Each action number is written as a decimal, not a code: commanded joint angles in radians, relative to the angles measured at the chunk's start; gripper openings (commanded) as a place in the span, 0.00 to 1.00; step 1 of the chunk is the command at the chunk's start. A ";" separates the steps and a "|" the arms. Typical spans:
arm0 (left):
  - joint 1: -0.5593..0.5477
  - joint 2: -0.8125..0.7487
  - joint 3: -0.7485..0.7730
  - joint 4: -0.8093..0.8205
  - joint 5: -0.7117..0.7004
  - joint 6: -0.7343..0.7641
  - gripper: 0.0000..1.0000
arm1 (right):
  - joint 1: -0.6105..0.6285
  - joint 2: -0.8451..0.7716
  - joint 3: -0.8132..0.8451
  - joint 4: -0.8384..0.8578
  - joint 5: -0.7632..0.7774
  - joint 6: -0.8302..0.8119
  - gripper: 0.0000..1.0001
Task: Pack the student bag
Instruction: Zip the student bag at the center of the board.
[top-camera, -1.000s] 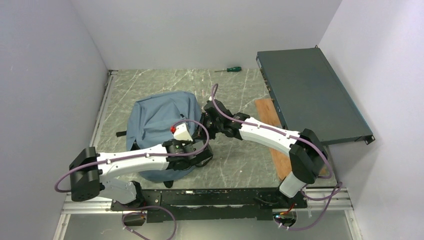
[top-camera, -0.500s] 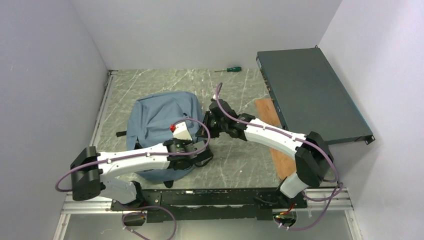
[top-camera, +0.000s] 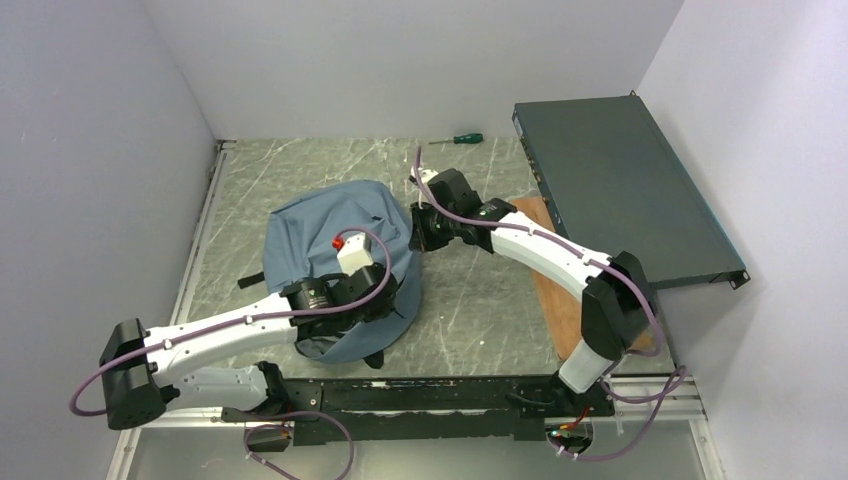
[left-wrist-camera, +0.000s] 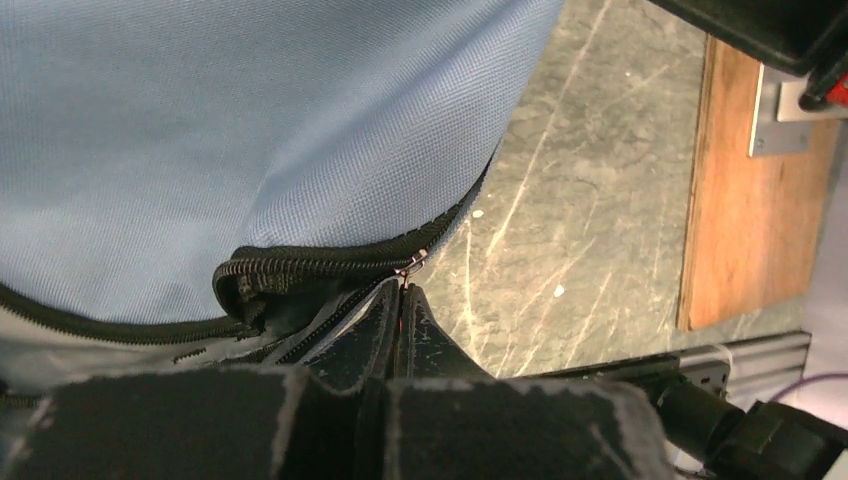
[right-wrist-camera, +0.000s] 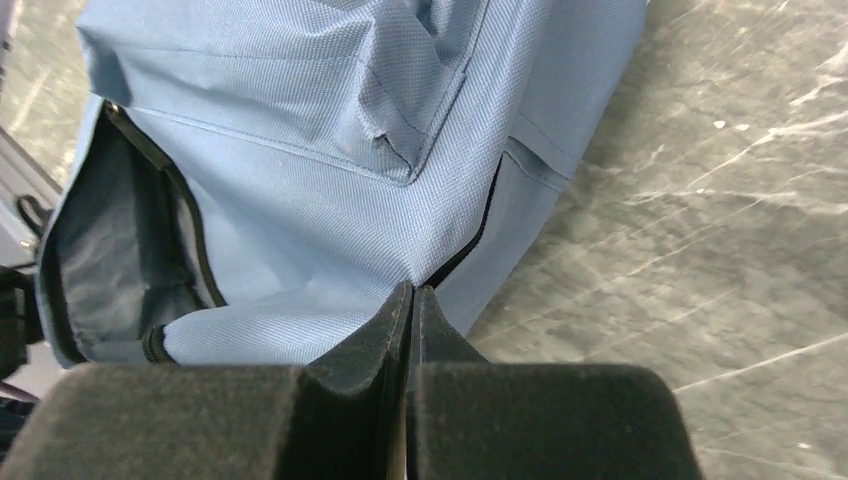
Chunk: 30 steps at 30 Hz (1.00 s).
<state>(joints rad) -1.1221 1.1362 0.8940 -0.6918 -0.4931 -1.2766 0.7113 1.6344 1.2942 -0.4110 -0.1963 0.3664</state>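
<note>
From above, the student bag (top-camera: 320, 225) is sitting left of centre on the surface (top-camera: 480, 310), in about the same spot as a second ago. At the left wrist, the left tool (left-wrist-camera: 403, 295), having just closed, is clenching the zipper pull (left-wrist-camera: 411, 264) (zipping is probably starting); bare surface is stretching right to the wooden board (left-wrist-camera: 755, 220). At the right wrist, the right tool (right-wrist-camera: 412, 292) is pinching the bag's fabric.

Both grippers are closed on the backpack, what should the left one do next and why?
Probably draw the left gripper along the black zipper track: it looks shut on the small metal zipper pull of the grey-blue fabric backpack, only partly unzipped, while the right gripper pinches its fabric.
</note>
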 joint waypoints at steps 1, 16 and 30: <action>0.038 -0.039 -0.085 0.108 0.273 0.214 0.00 | -0.082 0.045 0.111 -0.005 0.165 -0.228 0.00; 0.101 0.015 -0.098 0.454 0.604 0.369 0.00 | -0.027 -0.331 -0.304 0.040 -0.142 0.416 0.62; 0.097 0.034 -0.021 0.347 0.584 0.480 0.00 | 0.083 -0.236 -0.353 0.187 -0.065 0.552 0.50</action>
<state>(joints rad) -1.0084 1.1648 0.8009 -0.3649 0.0223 -0.8474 0.7929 1.3643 0.9169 -0.2844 -0.2848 0.8707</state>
